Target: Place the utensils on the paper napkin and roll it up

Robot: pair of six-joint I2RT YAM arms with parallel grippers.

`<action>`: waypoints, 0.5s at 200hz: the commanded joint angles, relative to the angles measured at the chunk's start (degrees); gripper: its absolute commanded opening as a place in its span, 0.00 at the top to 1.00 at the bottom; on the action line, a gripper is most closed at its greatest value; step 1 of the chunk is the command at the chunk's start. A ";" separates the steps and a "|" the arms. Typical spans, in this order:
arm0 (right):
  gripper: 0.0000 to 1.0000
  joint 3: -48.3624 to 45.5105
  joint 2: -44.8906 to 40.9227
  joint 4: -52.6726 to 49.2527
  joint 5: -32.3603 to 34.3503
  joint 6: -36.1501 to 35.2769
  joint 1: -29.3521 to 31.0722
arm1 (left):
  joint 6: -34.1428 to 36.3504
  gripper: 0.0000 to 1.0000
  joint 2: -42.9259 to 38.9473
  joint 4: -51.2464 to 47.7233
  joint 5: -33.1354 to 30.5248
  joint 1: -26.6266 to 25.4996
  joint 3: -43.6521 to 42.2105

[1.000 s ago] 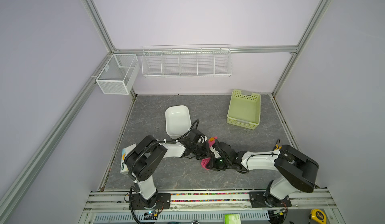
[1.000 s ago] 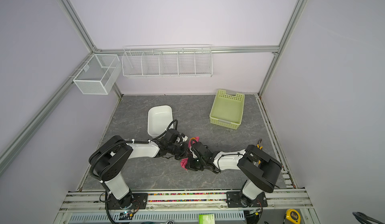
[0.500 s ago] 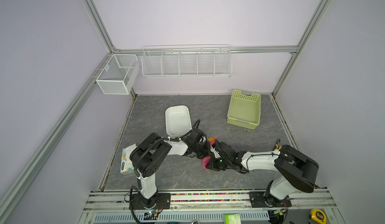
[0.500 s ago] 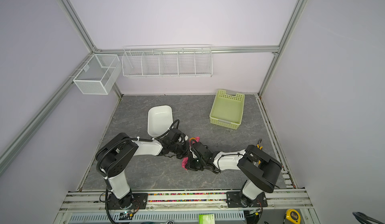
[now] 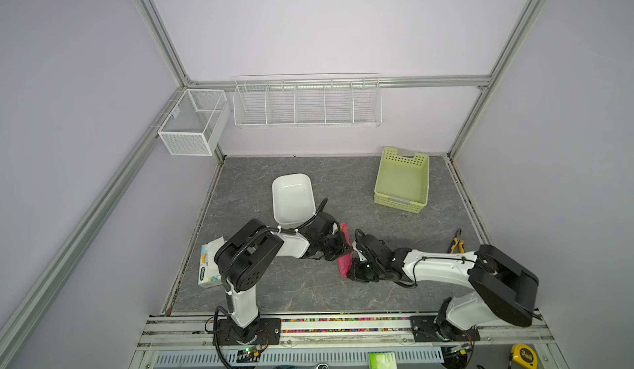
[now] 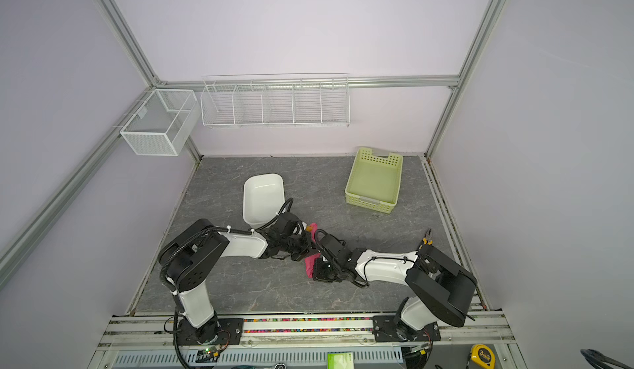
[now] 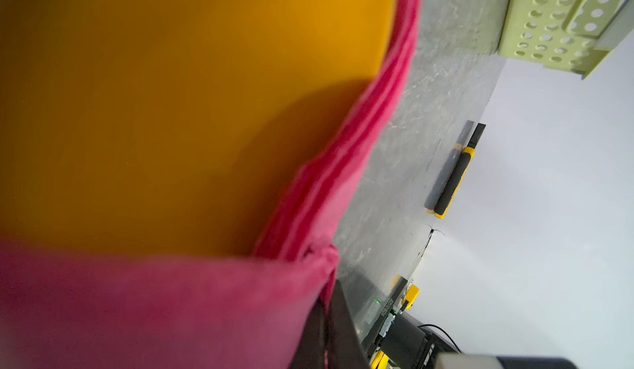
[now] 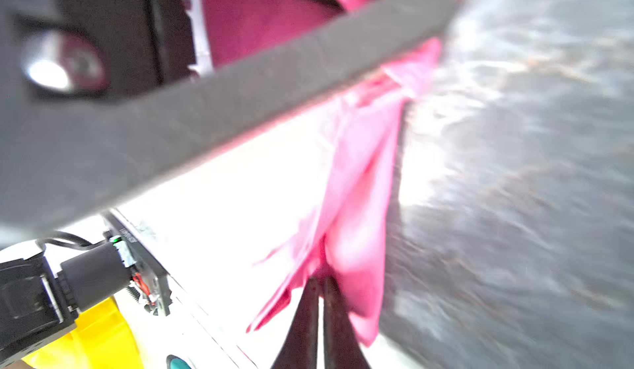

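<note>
Rolling the paper napkin [image 5: 344,267] around the utensils [image 7: 171,110], lower centre in both top views.
Left gripper [image 5: 338,245] is pressed shut at the roll; right gripper [image 8: 318,283] pinches its loose edge. Next, tighten without tearing.

Near the middle of my gray tabletop [image 5: 308,291] sits a white tub [image 5: 292,199], open side up. A pale green perforated basket [image 5: 402,182] stands toward the far right corner. A tissue box [image 5: 207,267] lies at my left edge, and what look like yellow-handled pliers [image 5: 457,245] lie by the right edge. A wire rack [image 5: 307,104] hangs on the back wall and a mesh basket [image 5: 192,123] on the left one. A yellow tape measure [image 5: 522,355] rests beyond the front rail.
</note>
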 commanded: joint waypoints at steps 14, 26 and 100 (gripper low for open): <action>0.87 1.69 -4.61 -9.95 3.07 1.08 0.28 | -3.33 1.00 0.26 2.23 -4.81 0.74 -3.46; 0.87 2.24 -5.69 -10.87 2.76 1.48 0.06 | -3.81 1.00 0.23 3.06 -4.99 0.76 -4.05; 0.70 6.72 -4.86 -9.14 -0.81 2.08 0.16 | -4.10 1.00 0.98 4.97 -4.24 0.92 -5.03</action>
